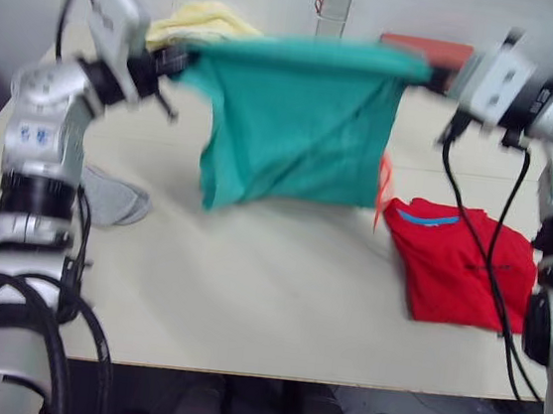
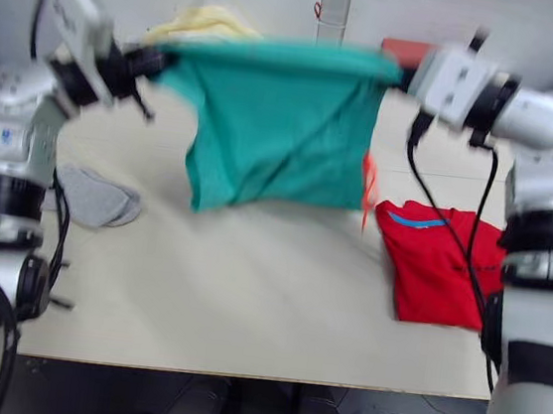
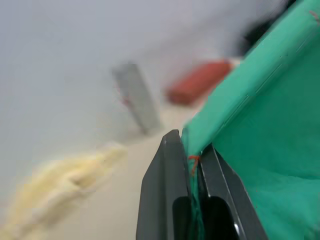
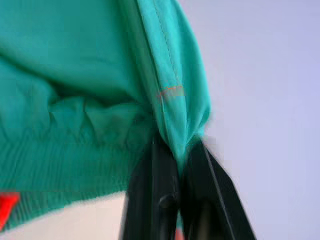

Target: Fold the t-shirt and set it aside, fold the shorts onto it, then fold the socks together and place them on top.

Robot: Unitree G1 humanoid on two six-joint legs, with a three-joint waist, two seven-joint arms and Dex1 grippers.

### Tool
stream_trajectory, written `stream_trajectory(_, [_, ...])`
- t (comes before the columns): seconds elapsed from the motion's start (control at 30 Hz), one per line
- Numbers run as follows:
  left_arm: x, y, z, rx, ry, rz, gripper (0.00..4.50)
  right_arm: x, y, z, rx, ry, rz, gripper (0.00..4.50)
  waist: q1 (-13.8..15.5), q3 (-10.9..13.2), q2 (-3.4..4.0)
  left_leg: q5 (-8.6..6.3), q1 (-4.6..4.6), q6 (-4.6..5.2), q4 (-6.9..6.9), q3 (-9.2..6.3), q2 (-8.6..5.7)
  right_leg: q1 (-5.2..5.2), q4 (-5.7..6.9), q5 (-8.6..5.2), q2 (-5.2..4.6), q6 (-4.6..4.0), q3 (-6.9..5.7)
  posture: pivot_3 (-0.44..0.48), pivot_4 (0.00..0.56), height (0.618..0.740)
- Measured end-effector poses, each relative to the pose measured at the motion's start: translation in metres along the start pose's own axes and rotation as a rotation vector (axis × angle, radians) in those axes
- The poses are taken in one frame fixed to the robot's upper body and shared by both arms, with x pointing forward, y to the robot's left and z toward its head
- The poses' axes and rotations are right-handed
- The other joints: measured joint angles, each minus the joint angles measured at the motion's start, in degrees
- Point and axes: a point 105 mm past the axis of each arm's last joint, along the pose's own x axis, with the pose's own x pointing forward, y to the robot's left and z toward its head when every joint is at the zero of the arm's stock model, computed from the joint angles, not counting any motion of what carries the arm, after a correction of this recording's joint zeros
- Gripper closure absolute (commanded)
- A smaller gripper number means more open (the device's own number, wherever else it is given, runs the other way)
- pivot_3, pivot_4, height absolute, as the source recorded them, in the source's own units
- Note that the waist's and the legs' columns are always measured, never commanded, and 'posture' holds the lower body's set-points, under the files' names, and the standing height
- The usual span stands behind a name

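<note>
The teal-green soft fabric shorts (image 1: 295, 129) hang in the air above the pale wooden table (image 1: 266, 296), stretched level between both hands. The left hand (image 1: 171, 58) pinches one upper corner; the right hand (image 1: 433, 77) pinches the other. The long axis runs left to right. The folded bright red cotton t-shirt (image 1: 460, 263) lies on the table below the right hand, nearer the right arm, so the shorts must travel rightward and down.
</note>
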Motion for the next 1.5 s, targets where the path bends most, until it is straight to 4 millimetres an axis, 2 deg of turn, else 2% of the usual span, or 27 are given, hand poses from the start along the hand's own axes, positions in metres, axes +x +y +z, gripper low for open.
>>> stream_trajectory(0.07, [0.009,0.017,0.042,0.14,-0.161,0.085,4.47,0.004,-0.024,0.011,-0.094,-0.036,-0.132,4.5,-0.2,0.0,-0.02,-0.14,-0.05,0.22,-0.11,0.33,-0.03,-0.38,0.47,0.0,-0.48,0.0,-0.85,0.0,0.15,0.74])
stream_trajectory(0.1, [0.009,0.02,0.057,0.204,-0.222,0.101,4.47,0.004,-0.029,0.013,-0.116,-0.048,-0.17,4.5,-0.6,0.0,-0.02,-0.26,0.05,0.44,-0.18,0.66,-0.08,-0.39,0.53,0.0,-0.86,0.0,-1.48,0.0,0.15,0.74])
stream_trajectory(0.2, [0.003,0.017,0.07,0.338,-0.293,0.093,4.47,0.0,-0.024,0.011,-0.123,-0.062,-0.186,4.5,-1.1,0.0,-0.02,-0.48,0.18,0.81,-0.14,1.18,-0.16,-0.36,0.52,0.0,-1.14,0.0,-2.52,0.0,0.15,0.74])
stream_trajectory(0.27, [-0.005,0.004,0.067,0.425,-0.314,0.051,4.47,-0.008,0.001,-0.001,-0.091,-0.052,-0.131,4.5,-1.3,0.0,-0.02,-0.65,0.43,1.12,-0.01,1.58,-0.22,0.02,0.46,0.01,-1.49,0.01,-3.28,0.0,0.15,0.74])
stream_trajectory(0.33, [-0.017,-0.016,0.05,0.46,-0.29,-0.024,4.47,-0.02,0.036,-0.015,-0.037,-0.035,-0.03,4.5,-1.4,0.0,0.0,-0.67,0.75,1.31,0.12,1.73,-0.33,0.51,0.26,0.01,-1.89,0.0,-3.94,0.0,0.15,0.74])
stream_trajectory(0.37, [-0.032,-0.031,0.031,0.467,-0.247,-0.078,4.47,-0.032,0.067,-0.02,0.022,-0.038,0.064,4.5,-1.5,0.0,0.0,-0.69,1.05,1.39,0.14,1.79,-0.34,0.86,0.16,0.04,-1.92,0.0,-3.94,0.0,0.15,0.74])
stream_trajectory(0.4, [-0.048,-0.047,0.007,0.441,-0.178,-0.127,4.47,-0.044,0.1,-0.025,0.098,-0.037,0.159,4.5,-1.4,0.0,0.06,-0.72,1.64,1.44,0.17,1.76,-0.27,1.65,-0.15,0.16,-1.97,0.04,-3.96,0.0,0.15,0.74])
stream_trajectory(0.47, [-0.073,-0.071,-0.027,0.382,-0.066,-0.202,4.47,-0.063,0.147,-0.028,0.203,-0.031,0.31,4.5,-1.3,0.3,0.26,-0.66,1.35,1.52,0.64,1.72,-0.03,1.65,-0.44,0.67,-1.93,-0.07,-3.92,0.0,0.15,0.74])
stream_trajectory(0.5, [-0.092,-0.087,-0.039,0.357,-0.014,-0.25,4.47,-0.076,0.169,-0.026,0.256,-0.034,0.378,4.5,-1.2,0.3,0.32,-0.64,1.32,1.55,0.71,1.7,0.01,1.71,-0.57,0.84,-1.92,-0.08,-3.8,0.0,0.15,0.74])
stream_trajectory(0.57, [-0.133,-0.121,-0.064,0.255,0.107,-0.331,4.47,-0.103,0.204,-0.021,0.361,-0.038,0.487,4.5,-0.9,0.3,0.42,-0.66,1.48,1.57,0.92,1.59,0.05,1.99,-0.65,0.91,-1.96,-0.1,-3.64,0.0,0.15,0.74])
stream_trajectory(0.63, [-0.163,-0.144,-0.076,0.151,0.203,-0.368,4.47,-0.12,0.223,-0.014,0.434,-0.044,0.565,4.5,-0.8,0.4,0.45,-0.66,1.51,1.57,0.95,1.52,0.07,2.06,-0.71,1.01,-1.97,-0.17,-3.63,0.0,0.15,0.74])
stream_trajectory(0.73, [-0.191,-0.166,-0.069,0.021,0.272,-0.38,4.47,-0.139,0.231,0.0,0.496,-0.08,0.654,4.5,0.0,0.4,0.55,-0.75,1.78,1.45,0.94,1.22,0.11,2.44,-0.97,1.06,-1.99,-0.2,-3.74,0.0,0.15,0.74])
stream_trajectory(0.87, [-0.213,-0.179,-0.065,-0.062,0.349,-0.427,4.47,-0.155,0.236,0.015,0.548,-0.115,0.721,4.5,0.9,0.4,0.57,-1.0,2.19,1.4,0.89,1.18,0.16,2.84,-1.25,1.01,-1.97,-0.3,-3.82,0.0,0.15,0.74])
stream_trajectory(1.03, [-0.252,-0.209,-0.056,-0.286,0.476,-0.637,4.47,-0.189,0.256,0.031,0.623,-0.095,0.844,4.5,0.8,0.4,0.69,-1.15,2.36,1.45,0.82,1.19,0.23,3.1,-1.5,0.99,-1.93,-0.33,-3.84,0.0,0.15,0.74])
stream_trajectory(1.3, [-0.281,-0.244,-0.019,-0.539,0.481,-0.9,4.47,-0.215,0.267,0.036,0.623,-0.027,0.944,4.5,0.9,0.4,0.76,-1.2,2.51,1.48,0.83,1.18,0.26,3.28,-1.59,0.95,-1.91,-0.4,-3.87,0.0,0.15,0.74])
stream_trajectory(1.4, [-0.285,-0.251,-0.01,-0.625,0.496,-0.949,4.47,-0.219,0.267,0.036,0.616,-0.01,0.957,4.5,0.9,0.4,0.76,-1.21,2.51,1.49,0.83,1.17,0.27,3.29,-1.62,0.95,-1.91,-0.4,-3.88,0.0,0.15,0.74])
stream_trajectory(1.5, [-0.29,-0.253,-0.006,-0.71,0.531,-0.982,4.47,-0.226,0.261,0.043,0.634,-0.028,0.979,4.5,1.2,0.4,0.83,-1.21,2.51,1.51,0.83,1.17,0.27,3.3,-1.64,0.94,-1.9,-0.4,-3.9,0.0,0.15,0.74])
